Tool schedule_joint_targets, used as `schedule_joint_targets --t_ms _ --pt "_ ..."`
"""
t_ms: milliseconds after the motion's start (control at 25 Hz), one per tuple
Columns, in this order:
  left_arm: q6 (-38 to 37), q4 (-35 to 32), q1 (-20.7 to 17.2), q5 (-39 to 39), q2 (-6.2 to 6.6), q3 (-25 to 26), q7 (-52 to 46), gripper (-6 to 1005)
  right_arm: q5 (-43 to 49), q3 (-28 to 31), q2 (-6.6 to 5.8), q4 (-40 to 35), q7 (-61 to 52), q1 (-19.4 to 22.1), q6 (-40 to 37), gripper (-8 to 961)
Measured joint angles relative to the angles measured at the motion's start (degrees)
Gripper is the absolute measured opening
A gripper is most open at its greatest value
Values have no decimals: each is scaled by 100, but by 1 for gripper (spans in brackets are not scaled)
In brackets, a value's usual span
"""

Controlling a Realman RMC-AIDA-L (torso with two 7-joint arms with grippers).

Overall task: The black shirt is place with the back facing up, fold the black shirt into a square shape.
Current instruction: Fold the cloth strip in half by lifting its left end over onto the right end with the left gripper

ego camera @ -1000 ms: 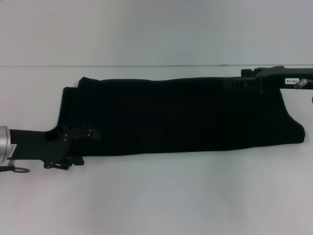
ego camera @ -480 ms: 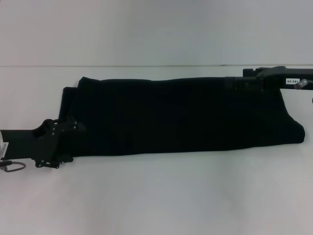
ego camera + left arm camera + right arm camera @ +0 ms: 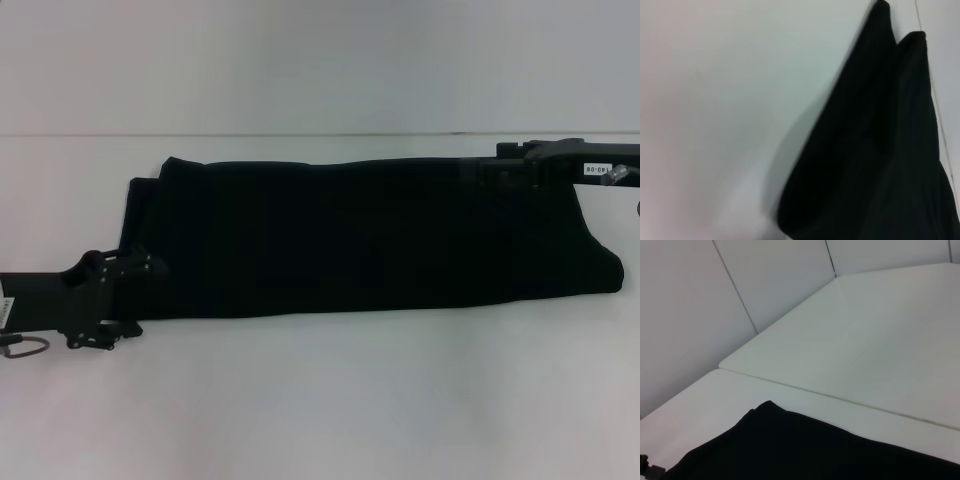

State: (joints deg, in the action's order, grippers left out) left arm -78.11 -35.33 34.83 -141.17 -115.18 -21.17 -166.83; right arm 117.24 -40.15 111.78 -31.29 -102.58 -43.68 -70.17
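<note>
The shirt (image 3: 360,235) lies on the worktop (image 3: 320,400) as a long folded band, ready for cross-folds. The left claw (image 3: 105,295) sits at its left end, the right claw (image 3: 535,160) at its far-right corner; both claws are open and hold nothing.

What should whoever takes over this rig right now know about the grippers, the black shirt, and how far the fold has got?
Left gripper: low at the near-left end of the black shirt, at its edge; open and holding nothing.
Right gripper: above the shirt's far-right corner, clear of the cloth; open and holding nothing.
Shirt: lies on the white table as a long band running left to right, apparently already folded lengthwise. No lettering shows.
Done: the lengthwise folding, it seems.
Left: fold the band end over end into a square, probably bringing one end across to the other.
</note>
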Motion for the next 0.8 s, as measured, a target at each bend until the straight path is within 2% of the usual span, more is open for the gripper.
schedule_joint_targets --t_ms 800 --pt "458 108 -58 6 -31 1 14 946 -8 12 14 -41 -25 0 3 902"
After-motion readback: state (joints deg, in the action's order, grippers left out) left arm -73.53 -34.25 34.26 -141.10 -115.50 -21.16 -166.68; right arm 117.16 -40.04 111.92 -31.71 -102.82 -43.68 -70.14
